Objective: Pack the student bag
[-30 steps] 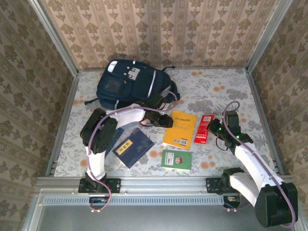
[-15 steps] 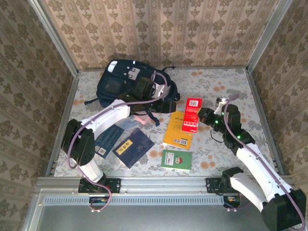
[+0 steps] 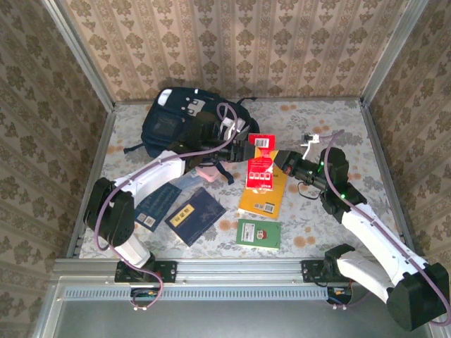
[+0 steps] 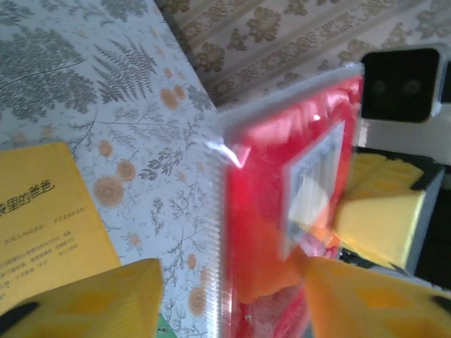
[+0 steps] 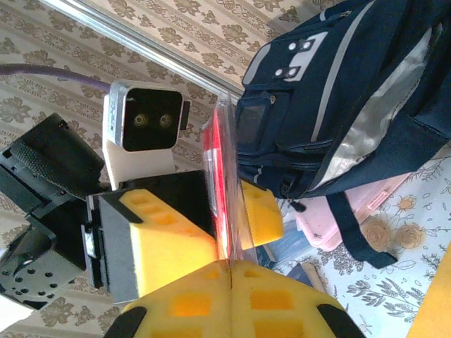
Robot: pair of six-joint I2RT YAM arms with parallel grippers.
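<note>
The student bag [image 3: 180, 123], dark navy with a thin white stripe, lies at the back left of the table; its front pocket and open mouth show in the right wrist view [image 5: 338, 91]. A red plastic packet [image 3: 261, 167] hangs in the air just right of the bag. My right gripper [image 3: 278, 163] is shut on its right edge, pads [image 5: 176, 303] pressed together. My left gripper [image 3: 238, 146] straddles the packet's left edge [image 4: 268, 211] with its jaws open; the right finger [image 4: 373, 303] lies against the packet and bare table shows beside the left finger [image 4: 91, 303].
Under the packet lies a yellow book [image 3: 266, 196]. A green booklet [image 3: 258, 233], a navy book [image 3: 195, 215] and a blue booklet [image 3: 161, 204] lie toward the front. A pink case [image 3: 208, 172] rests at the bag's mouth. Patterned walls close in the table.
My right gripper lifted the red packet off the table and carried it left toward the bag. My left gripper swung up from the table to the packet, opened wide, then narrowed around it.
</note>
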